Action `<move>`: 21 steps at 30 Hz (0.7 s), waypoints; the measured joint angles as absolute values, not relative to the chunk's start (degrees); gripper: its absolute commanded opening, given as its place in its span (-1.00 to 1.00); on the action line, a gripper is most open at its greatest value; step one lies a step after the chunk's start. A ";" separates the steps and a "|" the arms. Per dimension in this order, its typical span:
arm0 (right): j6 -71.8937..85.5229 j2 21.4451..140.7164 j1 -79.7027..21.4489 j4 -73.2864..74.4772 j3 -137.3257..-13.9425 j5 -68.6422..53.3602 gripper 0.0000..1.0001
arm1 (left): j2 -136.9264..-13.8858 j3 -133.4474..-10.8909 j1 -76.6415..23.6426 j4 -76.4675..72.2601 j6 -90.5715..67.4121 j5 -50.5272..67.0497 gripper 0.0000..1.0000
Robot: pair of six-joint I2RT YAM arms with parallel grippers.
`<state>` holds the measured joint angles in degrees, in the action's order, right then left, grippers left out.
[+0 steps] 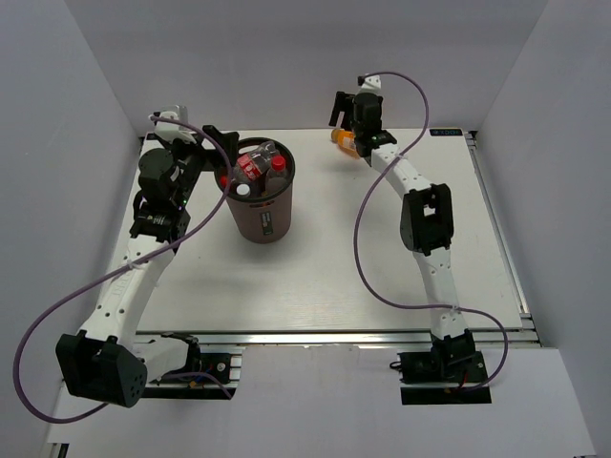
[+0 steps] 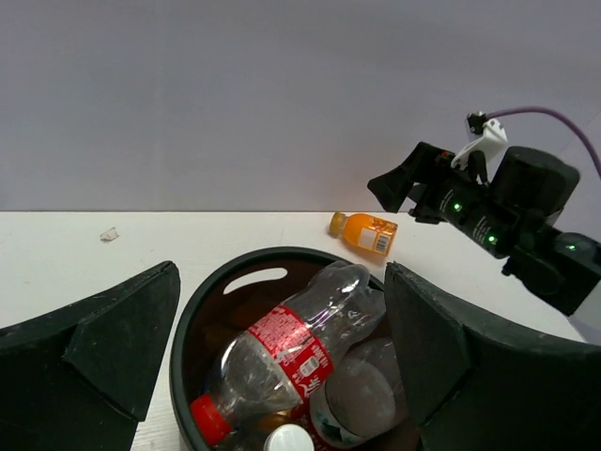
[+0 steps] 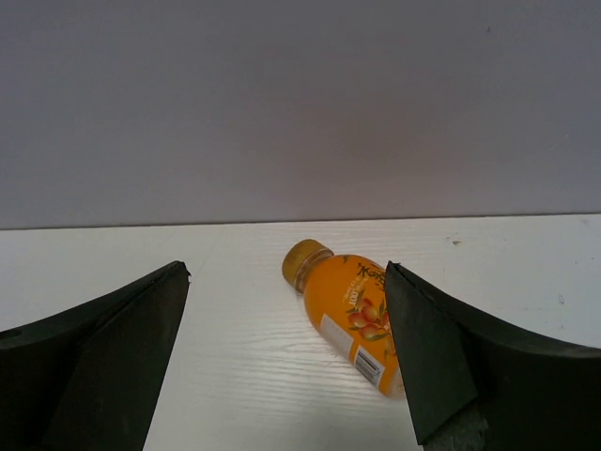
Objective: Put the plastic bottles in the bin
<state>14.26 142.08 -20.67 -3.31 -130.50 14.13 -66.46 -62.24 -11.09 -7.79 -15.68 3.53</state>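
At the left, the left gripper hangs wide open and empty over the bin, where several plastic bottles lie piled. Near the middle of the table's back edge, one orange bottle lies on its side. The right gripper is poised over it, spread wide and gripping nothing. The step in hand looks like this pickup: lower, centre the bottle, close on its body, then carry it left to the bin.

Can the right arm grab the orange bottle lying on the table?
Probably yes. Its claw is open, the orange bottle lies right in front of it, and nothing blocks the way.
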 measured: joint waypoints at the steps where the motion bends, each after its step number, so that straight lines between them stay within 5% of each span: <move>1: 14.26 143.35 -20.60 -4.29 -130.74 14.83 0.79 | -66.04 -61.58 -11.09 -7.92 -15.57 3.16 0.96; 21: 26.33 149.99 -16.60 -11.84 -131.11 16.84 0.79 | -65.41 -57.47 -11.09 -8.21 -14.85 1.28 0.96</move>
